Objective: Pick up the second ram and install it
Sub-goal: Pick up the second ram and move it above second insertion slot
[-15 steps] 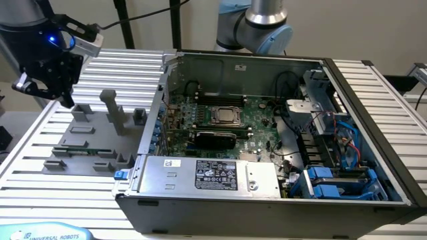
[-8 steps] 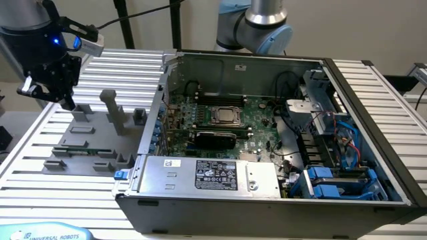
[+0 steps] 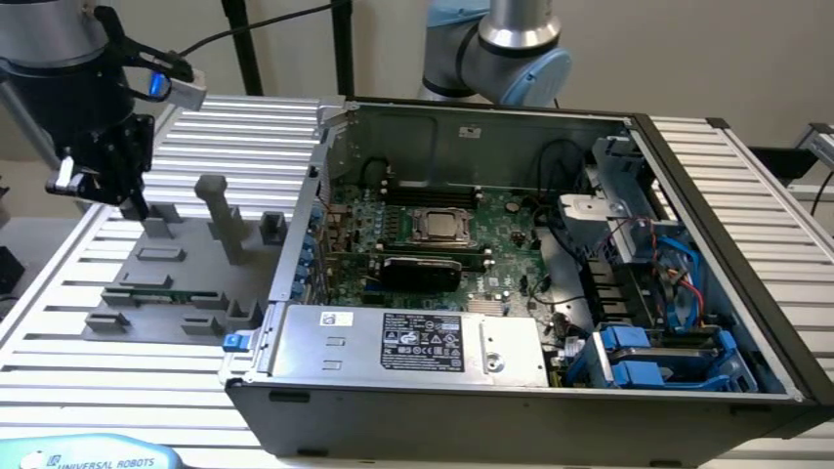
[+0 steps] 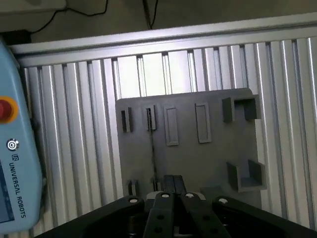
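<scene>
The second ram point(image 3: 154, 284) is a thin green stick standing on edge in the slots of a grey holder plate point(image 3: 183, 256), at the exterior view's left. From the wrist it shows edge-on as a thin dark line point(image 4: 152, 148) across the plate point(image 4: 208, 158). My gripper point(image 3: 131, 205) hangs above the plate's far left part, well clear of the stick. Its black fingers point(image 4: 173, 184) are shut together with nothing between them, just beside the line of the stick. The open computer case point(image 3: 521, 391) with the green motherboard point(image 3: 502, 234) lies to the exterior view's right.
Grey blocks and a tall post point(image 3: 219, 215) rise from the holder plate. A second robot arm's base point(image 3: 502, 54) stands behind the case. A blue-grey teach pendant point(image 4: 12, 148) lies on the ribbed aluminium table point(image 3: 78, 381) beside the plate.
</scene>
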### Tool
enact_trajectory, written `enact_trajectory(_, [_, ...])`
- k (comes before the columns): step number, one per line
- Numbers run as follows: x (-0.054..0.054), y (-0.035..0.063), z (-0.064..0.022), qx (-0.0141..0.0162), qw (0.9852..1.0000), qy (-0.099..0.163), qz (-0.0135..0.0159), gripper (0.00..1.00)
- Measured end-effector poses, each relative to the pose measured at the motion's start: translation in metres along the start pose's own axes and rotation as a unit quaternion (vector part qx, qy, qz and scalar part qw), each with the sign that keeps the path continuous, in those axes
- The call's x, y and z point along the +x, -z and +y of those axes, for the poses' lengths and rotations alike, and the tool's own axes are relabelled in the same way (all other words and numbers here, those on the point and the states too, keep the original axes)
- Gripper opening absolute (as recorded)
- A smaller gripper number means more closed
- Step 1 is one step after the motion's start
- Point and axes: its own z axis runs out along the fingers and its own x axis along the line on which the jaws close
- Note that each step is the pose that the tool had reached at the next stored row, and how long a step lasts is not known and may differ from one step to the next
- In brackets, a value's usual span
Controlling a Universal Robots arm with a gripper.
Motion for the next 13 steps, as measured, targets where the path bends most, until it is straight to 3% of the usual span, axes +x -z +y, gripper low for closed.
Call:
enact_trajectory(6, [0.001, -0.0051, 0.0003, 0.0019, 0.9993, 0.036, 0.0022, 0.11])
enact_trajectory(10, [0.005, -0.0098, 0.0044, 0.0093, 0.9992, 0.039, 0.0010, 0.11])
enact_trajectory(13, [0.008, -0.0128, 0.0075, 0.0177, 0.9991, 0.039, -0.0002, 0.11])
